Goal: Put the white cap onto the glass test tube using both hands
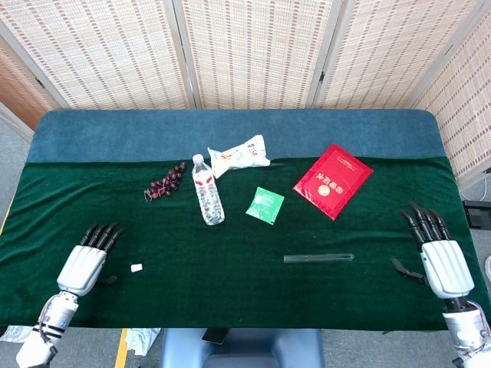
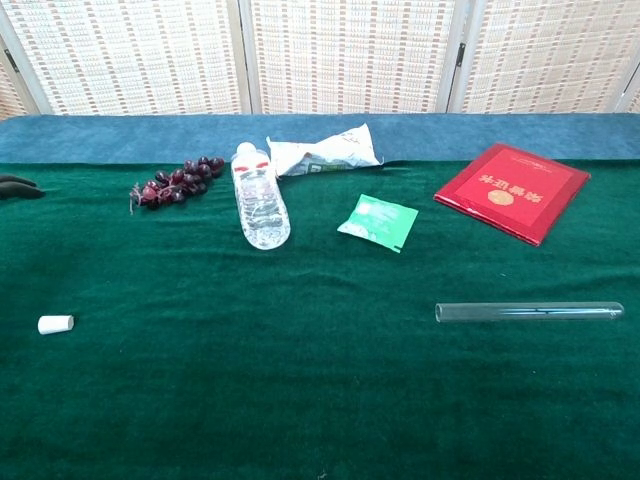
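Observation:
A small white cap (image 1: 136,267) (image 2: 55,324) lies on the green cloth at the front left. The glass test tube (image 1: 318,258) (image 2: 529,312) lies flat at the front right, lengthwise left to right, its open end to the left. My left hand (image 1: 87,259) hovers low, palm down, just left of the cap, fingers apart, holding nothing; its dark fingertips (image 2: 18,186) show at the chest view's left edge. My right hand (image 1: 437,253) is held up well right of the tube, fingers spread, holding nothing. It is absent from the chest view.
A plastic water bottle (image 1: 207,190) (image 2: 258,197) lies mid-table. Beside it are dark grapes (image 1: 164,181) (image 2: 176,181), a crumpled white packet (image 1: 239,155) (image 2: 322,152), a green sachet (image 1: 265,205) (image 2: 379,221) and a red booklet (image 1: 333,180) (image 2: 513,190). The table's front edge (image 1: 230,328) is near both wrists.

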`<state>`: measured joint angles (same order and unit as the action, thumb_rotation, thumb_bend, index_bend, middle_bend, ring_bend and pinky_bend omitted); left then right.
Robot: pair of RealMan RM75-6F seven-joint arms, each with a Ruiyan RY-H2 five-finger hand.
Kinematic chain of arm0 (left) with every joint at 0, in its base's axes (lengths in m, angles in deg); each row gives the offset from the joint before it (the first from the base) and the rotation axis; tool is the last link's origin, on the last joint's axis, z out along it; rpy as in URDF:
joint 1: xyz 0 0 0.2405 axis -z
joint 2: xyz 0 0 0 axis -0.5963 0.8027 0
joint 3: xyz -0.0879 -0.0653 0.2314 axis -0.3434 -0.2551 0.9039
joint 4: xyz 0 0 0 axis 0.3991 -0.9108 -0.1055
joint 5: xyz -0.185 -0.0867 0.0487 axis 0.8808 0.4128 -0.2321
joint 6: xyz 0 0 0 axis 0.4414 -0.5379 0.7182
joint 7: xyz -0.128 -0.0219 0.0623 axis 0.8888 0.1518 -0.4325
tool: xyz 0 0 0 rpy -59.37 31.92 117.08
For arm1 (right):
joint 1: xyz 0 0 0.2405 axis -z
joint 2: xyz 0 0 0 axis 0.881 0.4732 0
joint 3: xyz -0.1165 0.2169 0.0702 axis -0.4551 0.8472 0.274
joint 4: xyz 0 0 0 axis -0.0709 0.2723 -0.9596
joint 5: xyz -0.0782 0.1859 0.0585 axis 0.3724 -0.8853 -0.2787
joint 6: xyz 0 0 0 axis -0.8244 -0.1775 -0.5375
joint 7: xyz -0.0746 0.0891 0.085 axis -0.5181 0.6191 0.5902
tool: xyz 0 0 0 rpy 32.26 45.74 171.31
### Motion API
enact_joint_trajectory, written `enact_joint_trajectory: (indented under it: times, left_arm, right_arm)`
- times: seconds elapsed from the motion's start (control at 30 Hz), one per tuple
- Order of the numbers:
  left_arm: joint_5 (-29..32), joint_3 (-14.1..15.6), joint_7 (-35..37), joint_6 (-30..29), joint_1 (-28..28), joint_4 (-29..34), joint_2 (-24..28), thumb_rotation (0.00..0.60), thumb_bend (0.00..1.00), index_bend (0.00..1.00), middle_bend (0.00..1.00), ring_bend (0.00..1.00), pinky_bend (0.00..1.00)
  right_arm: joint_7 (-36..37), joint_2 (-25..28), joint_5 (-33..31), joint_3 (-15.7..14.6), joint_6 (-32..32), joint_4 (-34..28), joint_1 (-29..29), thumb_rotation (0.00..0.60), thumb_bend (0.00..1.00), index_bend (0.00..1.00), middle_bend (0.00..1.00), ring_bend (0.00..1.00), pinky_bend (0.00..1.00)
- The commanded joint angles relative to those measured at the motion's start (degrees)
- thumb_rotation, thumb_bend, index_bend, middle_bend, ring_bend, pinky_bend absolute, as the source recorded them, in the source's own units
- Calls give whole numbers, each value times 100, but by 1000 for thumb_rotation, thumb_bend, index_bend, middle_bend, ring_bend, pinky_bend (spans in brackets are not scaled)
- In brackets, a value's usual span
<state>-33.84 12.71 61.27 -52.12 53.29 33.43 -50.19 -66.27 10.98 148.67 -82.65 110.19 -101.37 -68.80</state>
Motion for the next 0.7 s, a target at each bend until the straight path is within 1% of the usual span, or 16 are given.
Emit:
enact_joint_trajectory:
  times: [0.03, 0.17, 0.47, 0.7]
  left_arm:
    - [112, -48, 96, 64, 65, -248, -226, 600, 125, 0, 49, 0, 0]
    - [193, -100, 207, 109, 130, -464, -413, 600, 125, 0, 49, 0, 0]
    - [347, -127, -79, 263, 272, -829, -685, 600, 125, 0, 49, 0, 0]
    - [485, -162, -36, 476, 416, -1075, -873, 600, 124, 0, 49, 0, 0]
  right_arm:
    - [-1, -30, -12, -7, -32, 8, -13, 593, 310, 0, 0, 17, 0]
    - [-23, -56, -44, -7, -75, 20, -29, 594, 311, 0, 0, 17, 0]
    - [-44, -61, -74, -13, -71, 10, -17, 594, 311, 0, 0, 16, 0]
    - [-29, -91, -113, -9, -97, 51, -24, 593, 311, 0, 0, 14, 0]
